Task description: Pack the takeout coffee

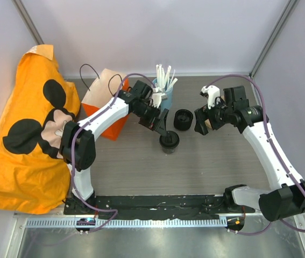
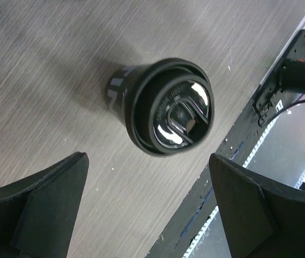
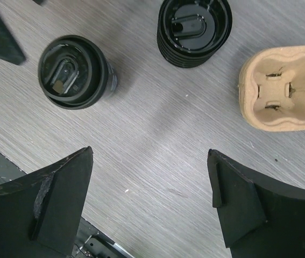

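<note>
**Cup in reach.** A black, lidded coffee cup [image 1: 169,141] stands upright on the bench [image 1: 217,166], its long axis vertical and its lid facing the overhead camera. The left end effector [image 2: 146,161] hovers just beside the cup on its far-left side. Its jaws are spread wide and hold nothing, and the cup sits ahead of the fingers rather than between them. The right end effector [image 3: 150,153], also agape and empty, hangs farther from the cup, past the stack of lids [image 3: 194,29] to the cup's right. A pulp carrier [image 3: 284,88] lies beyond that stack. The orange-and-white paper bag [image 1: 105,105] waits to the cup's left. The left arm looks the nearer for a grasp across the cup's round wall.
</note>
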You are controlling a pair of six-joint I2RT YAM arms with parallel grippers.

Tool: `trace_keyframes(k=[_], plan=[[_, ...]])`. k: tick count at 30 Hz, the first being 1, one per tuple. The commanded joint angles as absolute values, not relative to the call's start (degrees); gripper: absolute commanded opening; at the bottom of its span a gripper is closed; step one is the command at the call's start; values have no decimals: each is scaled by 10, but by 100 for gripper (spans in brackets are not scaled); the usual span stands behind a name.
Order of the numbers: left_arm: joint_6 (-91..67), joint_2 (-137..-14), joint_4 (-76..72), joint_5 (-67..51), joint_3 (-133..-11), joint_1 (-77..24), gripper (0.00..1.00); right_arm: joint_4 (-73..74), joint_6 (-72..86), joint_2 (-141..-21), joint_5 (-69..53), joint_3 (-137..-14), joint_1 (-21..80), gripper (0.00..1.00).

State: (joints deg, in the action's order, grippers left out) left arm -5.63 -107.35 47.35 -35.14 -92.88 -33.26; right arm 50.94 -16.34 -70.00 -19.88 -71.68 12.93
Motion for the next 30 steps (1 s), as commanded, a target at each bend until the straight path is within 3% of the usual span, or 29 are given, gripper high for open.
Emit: trace_keyframes(k=[1, 18, 30], plan=[[-79, -1090, 426, -374, -969, -345, 100, 480, -150, -669, -228, -718, 120, 91], [-78, -1118, 395, -394, -937, -356, 99, 490, -156, -660, -247, -716, 114, 91], [-42, -1134, 390, -398, -926, -356, 88, 492, -158, -657, -254, -714, 113, 91]])
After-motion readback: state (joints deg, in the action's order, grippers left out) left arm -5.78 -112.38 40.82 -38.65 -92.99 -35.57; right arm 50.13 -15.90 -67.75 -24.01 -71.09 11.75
